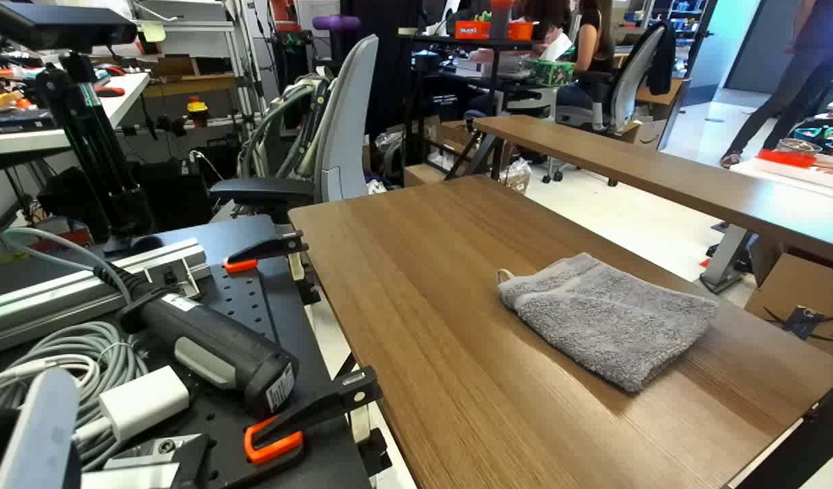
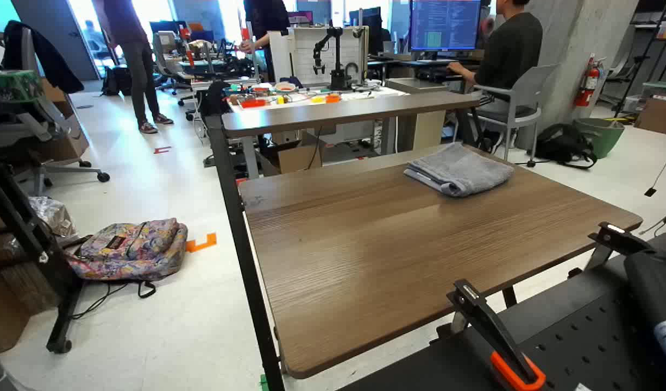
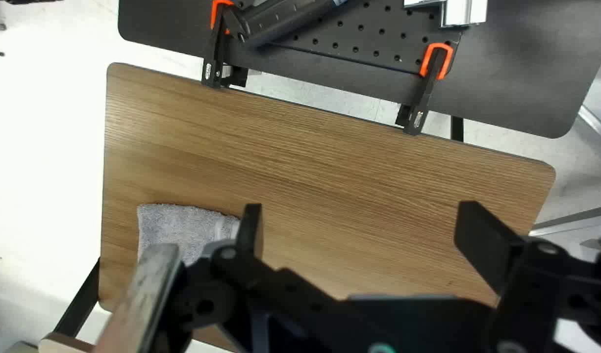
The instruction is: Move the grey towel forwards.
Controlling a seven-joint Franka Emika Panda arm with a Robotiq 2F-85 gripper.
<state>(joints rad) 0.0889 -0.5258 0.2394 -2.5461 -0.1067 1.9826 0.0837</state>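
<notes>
One folded, fuzzy grey towel [image 1: 607, 322] lay, in an exterior view, on a brown wood-grain tabletop [image 1: 403, 272], toward the R end in frame, w/ a small pale loop [image 1: 505, 275] at its L corner. Beside the tabletop, frame L, stood a black perforated bench [image 1: 246, 292], parted from it by a narrow gap; two orange-ended black clamps [image 1: 321, 407] reached from bench to table edge. The bench bore a black cylindrical device [image 1: 216, 343] w/ pale grey panel, a coil of thin grey cable [image 1: 111, 339] & a white rectangular block [image 1: 145, 402].

In an exterior view, the towel lay nr the tabletop's far edge, R of frame centre, stacked fold layers showing at the near L side. At L, on the pale floor [image 2: 164, 315], lay a multicoloured patterned backpack [image 2: 129, 250]. Bkgd incl. a seated person in dark top [image 2: 512, 49] & a red cylindrical fire extinguisher [image 2: 587, 84].

In the wrist view, a black two-fingered gripper [image 3: 359, 230] occupied the lower frame, fingers [image 3: 482, 240] spread wide, wood grain visible btwn them. The towel lay outside that gap, nr the tabletop's frame-L edge, its lower part hidden behind gripper hardware.
</notes>
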